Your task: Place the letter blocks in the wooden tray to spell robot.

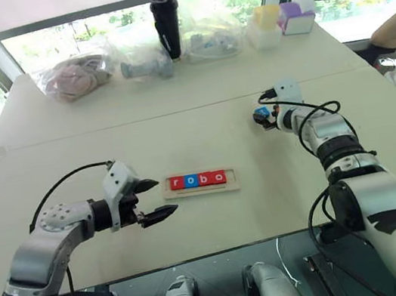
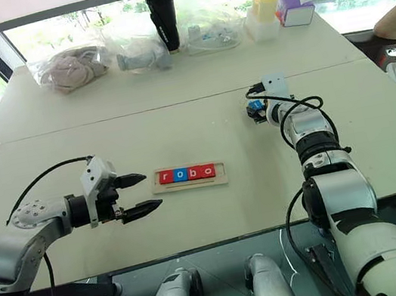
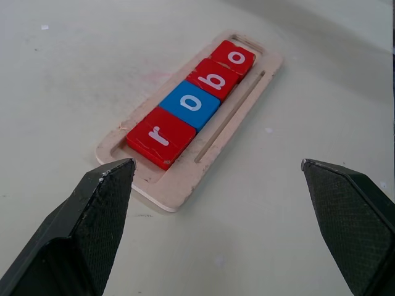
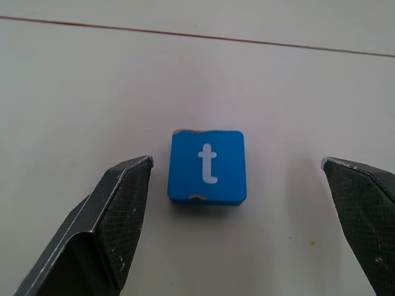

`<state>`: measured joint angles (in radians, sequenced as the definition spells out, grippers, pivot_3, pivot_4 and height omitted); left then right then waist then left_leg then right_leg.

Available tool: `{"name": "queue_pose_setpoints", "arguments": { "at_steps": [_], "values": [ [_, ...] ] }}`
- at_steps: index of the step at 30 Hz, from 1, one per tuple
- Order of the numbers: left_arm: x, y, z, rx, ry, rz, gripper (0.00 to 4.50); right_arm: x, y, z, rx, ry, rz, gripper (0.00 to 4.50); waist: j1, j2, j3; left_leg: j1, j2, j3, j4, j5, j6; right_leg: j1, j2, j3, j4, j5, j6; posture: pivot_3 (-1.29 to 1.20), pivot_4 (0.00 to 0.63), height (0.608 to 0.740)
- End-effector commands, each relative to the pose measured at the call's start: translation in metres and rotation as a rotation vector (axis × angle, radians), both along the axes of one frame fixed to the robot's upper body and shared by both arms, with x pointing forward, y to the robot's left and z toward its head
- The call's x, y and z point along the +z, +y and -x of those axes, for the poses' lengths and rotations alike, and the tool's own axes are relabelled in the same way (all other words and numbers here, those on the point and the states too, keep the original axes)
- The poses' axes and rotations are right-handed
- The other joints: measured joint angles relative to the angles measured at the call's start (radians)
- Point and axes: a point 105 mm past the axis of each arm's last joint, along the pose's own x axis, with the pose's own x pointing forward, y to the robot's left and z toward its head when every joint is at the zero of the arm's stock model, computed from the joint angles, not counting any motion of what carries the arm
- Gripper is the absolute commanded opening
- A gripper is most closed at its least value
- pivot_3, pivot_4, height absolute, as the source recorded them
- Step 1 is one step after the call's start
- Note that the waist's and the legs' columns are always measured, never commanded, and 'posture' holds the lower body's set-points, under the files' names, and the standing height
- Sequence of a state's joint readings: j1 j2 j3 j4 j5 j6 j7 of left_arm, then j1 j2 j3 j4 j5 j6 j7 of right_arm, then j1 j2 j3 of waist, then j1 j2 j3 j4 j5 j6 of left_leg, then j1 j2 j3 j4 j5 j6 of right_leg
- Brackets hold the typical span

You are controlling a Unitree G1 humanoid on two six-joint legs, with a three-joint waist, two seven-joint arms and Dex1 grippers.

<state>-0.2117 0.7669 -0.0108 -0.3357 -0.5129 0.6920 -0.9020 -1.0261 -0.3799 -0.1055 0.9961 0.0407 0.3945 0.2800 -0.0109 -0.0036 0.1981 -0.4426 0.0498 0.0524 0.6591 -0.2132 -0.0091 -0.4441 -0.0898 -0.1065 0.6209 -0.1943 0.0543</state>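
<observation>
Right gripper (image 4: pixel 234 169) stood open, straddling the t block (image 4: pixel 207 166); tray (image 3: pixel 185 179) read r-o-b-o. Advice: descend centred, pinch opposite edges squarely. Left gripper (image 3: pixel 219 169) open, idle.

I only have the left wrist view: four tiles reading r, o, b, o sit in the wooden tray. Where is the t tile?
Observer: The blue t tile lies flat on the table, far off to the tray's right, apart from the wooden tray.
Operator: Is anything holding it?
Observer: No. The right claw is open, one finger on each side of the tile, neither touching it.
Operator: Is there room left in the tray?
Observer: Yes, a bare slot shows at the tray's right end, after the last o.
Operator: Anything else on the table?
Observer: A black tumbler and plastic bags stand along the far edge, well away from the tray.
</observation>
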Motion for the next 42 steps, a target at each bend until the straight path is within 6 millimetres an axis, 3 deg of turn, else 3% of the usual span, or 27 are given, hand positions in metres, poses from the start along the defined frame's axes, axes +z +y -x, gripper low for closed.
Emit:
{"name": "queue_pose_setpoints", "arguments": {
  "at_steps": [1, 4, 8, 12, 16, 19, 21, 27, 33, 35, 36, 37, 40, 42],
  "values": [
    [0.014, 0.001, 0.000, 0.001, -0.059, 0.002, 4.50, 0.004, -0.005, -0.002, -0.037, -0.021, -0.013, 4.24, -0.001, 0.000, 0.000, 0.000, 0.000, 0.000, 0.000, 0.000, 0.000, 0.000, 0.000, 0.000, 0.000, 0.000, 0.000, 0.00, 0.150, 0.740],
    [0.013, 0.001, 0.000, 0.001, -0.058, 0.002, 4.50, 0.001, 0.000, -0.003, -0.031, -0.019, -0.032, 3.20, -0.003, 0.000, 0.000, 0.000, 0.000, 0.000, 0.000, 0.000, 0.000, 0.000, 0.000, 0.000, 0.000, 0.000, 0.000, 0.00, 0.150, 0.740],
    [0.013, -0.001, -0.001, -0.003, -0.058, 0.003, 4.50, -0.001, 0.014, -0.003, 0.023, -0.012, -0.011, 1.20, -0.003, 0.000, 0.000, 0.000, 0.000, 0.000, 0.000, 0.000, 0.000, 0.000, 0.000, 0.000, 0.001, 0.000, 0.000, 0.00, 0.150, 0.740],
    [0.012, -0.002, -0.001, -0.007, -0.059, 0.004, 4.50, -0.003, 0.013, -0.002, 0.031, -0.013, 0.016, 1.17, -0.005, 0.000, 0.000, 0.001, 0.000, 0.000, 0.000, 0.000, 0.000, 0.000, 0.000, 0.000, 0.001, -0.001, 0.000, 0.00, 0.150, 0.740],
    [0.012, 0.000, 0.001, -0.006, -0.057, 0.000, 4.50, 0.024, 0.002, 0.005, 0.041, -0.077, 0.055, 1.17, -0.001, 0.000, 0.000, 0.001, 0.000, -0.001, 0.000, 0.000, 0.000, 0.000, 0.000, 0.001, 0.002, -0.001, 0.000, 0.00, 0.150, 0.740],
    [0.012, 0.001, 0.003, -0.006, -0.053, -0.001, 4.50, 0.048, -0.007, 0.035, 0.027, -0.100, 0.028, 1.17, 0.008, 0.001, 0.001, -0.001, 0.000, -0.001, 0.000, 0.000, 0.000, -0.001, 0.000, 0.000, 0.003, -0.001, 0.002, 0.00, 0.150, 0.740],
    [0.012, 0.001, 0.003, -0.008, -0.050, 0.003, 4.50, 0.050, -0.009, 0.058, 0.002, -0.076, -0.001, 1.17, 0.012, 0.001, 0.001, -0.001, 0.000, -0.001, -0.001, 0.000, 0.000, -0.002, -0.001, 0.001, 0.003, -0.001, 0.002, 0.00, 0.150, 0.740],
    [0.014, -0.001, -0.004, -0.037, -0.050, -0.004, 4.50, 0.014, 0.006, 0.122, -0.207, 0.116, -0.185, 1.17, 0.017, 0.002, 0.000, 0.001, 0.002, -0.002, -0.002, 0.000, 0.000, -0.003, 0.002, 0.000, 0.004, -0.004, 0.000, 0.00, 0.150, 0.740],
    [0.014, -0.005, -0.005, -0.063, -0.042, 0.000, 4.50, -0.009, 0.027, 0.150, -0.312, 0.202, -0.262, 1.17, 0.018, 0.003, 0.000, -0.001, 0.002, -0.002, -0.002, 0.000, -0.001, -0.007, 0.002, 0.001, 0.005, -0.003, -0.003, 0.00, 0.150, 0.740],
    [0.014, -0.005, -0.005, -0.067, -0.043, -0.004, 4.50, -0.013, 0.033, 0.154, -0.307, 0.210, -0.278, 2.24, 0.020, 0.003, 0.000, -0.002, 0.002, -0.001, -0.003, 0.000, -0.001, -0.007, 0.002, 0.001, 0.003, -0.003, -0.003, 0.00, 0.150, 0.740],
    [0.015, -0.004, -0.006, -0.067, -0.044, -0.005, 4.50, -0.013, 0.035, 0.154, -0.298, 0.210, -0.285, 2.39, 0.020, 0.004, 0.000, -0.002, 0.002, -0.001, -0.003, 0.000, -0.001, -0.007, 0.002, 0.001, 0.003, -0.003, -0.003, 0.00, 0.150, 0.740],
    [0.015, -0.004, -0.007, -0.068, -0.044, -0.007, 4.50, -0.012, 0.036, 0.154, -0.286, 0.206, -0.282, 2.99, 0.019, 0.003, 0.000, -0.002, 0.002, -0.001, -0.003, 0.000, -0.001, -0.007, 0.002, 0.001, 0.001, -0.003, -0.003, 0.00, 0.150, 0.740],
    [0.016, -0.003, -0.008, -0.068, -0.046, -0.010, 4.50, 0.003, 0.031, 0.150, -0.192, 0.146, -0.169, 4.43, 0.020, 0.004, 0.000, -0.002, 0.001, 0.000, -0.005, 0.000, -0.001, -0.007, 0.002, 0.001, -0.001, -0.003, -0.003, 0.00, 0.150, 0.740],
    [0.015, -0.002, -0.008, -0.066, -0.046, -0.012, 4.50, 0.015, 0.028, 0.150, -0.109, 0.103, -0.084, 4.43, 0.019, 0.003, 0.000, -0.002, 0.001, 0.000, -0.006, 0.000, -0.001, -0.006, 0.001, 0.002, -0.003, -0.003, -0.003, 0.00, 0.150, 0.740]
  ]
}}
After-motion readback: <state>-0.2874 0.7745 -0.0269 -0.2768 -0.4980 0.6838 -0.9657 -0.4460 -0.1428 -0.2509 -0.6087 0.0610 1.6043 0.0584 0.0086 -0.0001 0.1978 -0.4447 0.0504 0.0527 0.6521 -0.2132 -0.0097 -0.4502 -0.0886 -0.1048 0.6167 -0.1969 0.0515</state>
